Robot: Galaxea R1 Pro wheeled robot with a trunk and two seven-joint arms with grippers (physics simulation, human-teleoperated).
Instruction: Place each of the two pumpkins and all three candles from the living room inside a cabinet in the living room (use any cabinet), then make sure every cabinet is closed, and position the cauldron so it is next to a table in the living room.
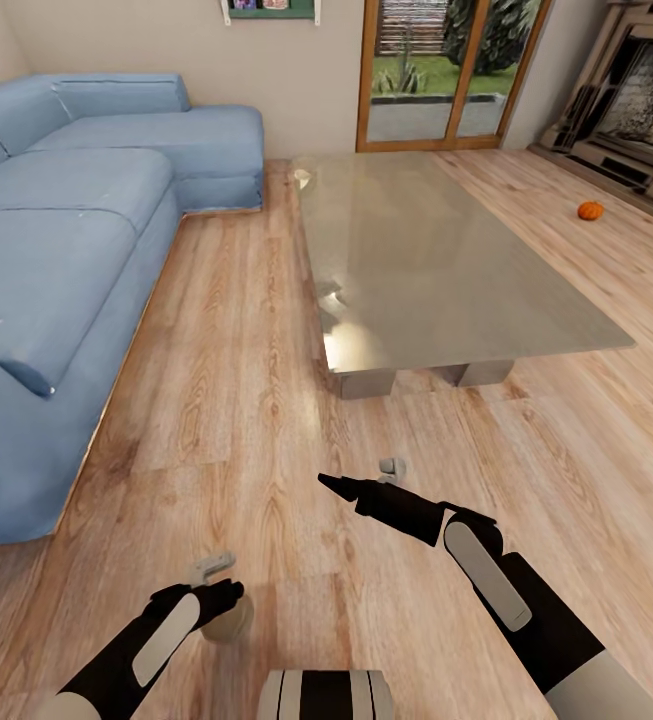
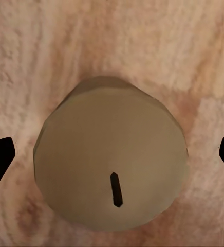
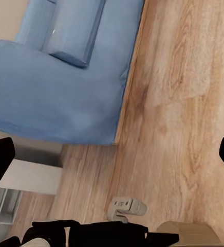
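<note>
Risk: my left gripper (image 2: 112,154), jaws wide over the stubby beige wax candle (image 2: 111,157), could tip it if closing off-centre.

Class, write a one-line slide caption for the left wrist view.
Open left gripper poised directly above a beige candle standing upright on the wooden floor, wick visible on top.

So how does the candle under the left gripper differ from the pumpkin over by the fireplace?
The candle is a dull beige, flat-topped cylinder with a wick; the pumpkin is bright orange and round. The candle sits right below the open left gripper, while the pumpkin lies far off, near the fireplace, away from both arms. Both rest on the wooden floor.
</note>
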